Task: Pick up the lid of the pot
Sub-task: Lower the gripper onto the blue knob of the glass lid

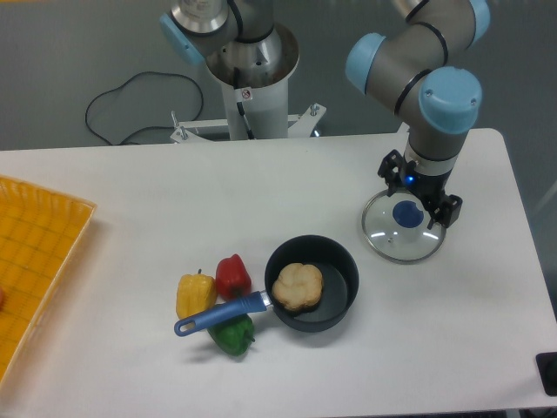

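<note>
The glass pot lid (402, 250) lies flat on the right part of the white table, its round blue knob (407, 214) facing up. Over the lid's upper right part is my gripper (420, 195), pointing down with its two dark fingers spread apart. The knob shows just below and left of the gap between them, and nothing is held. How high the fingertips are above the glass cannot be told from this view.
Left of the lid stands a black pan (335, 300) holding a tan, bread-like piece (298, 286). Its blue handle (223, 313) reaches left among red (232, 277), yellow (196, 294) and green (232, 337) peppers. A yellow crate (39, 252) is at the far left.
</note>
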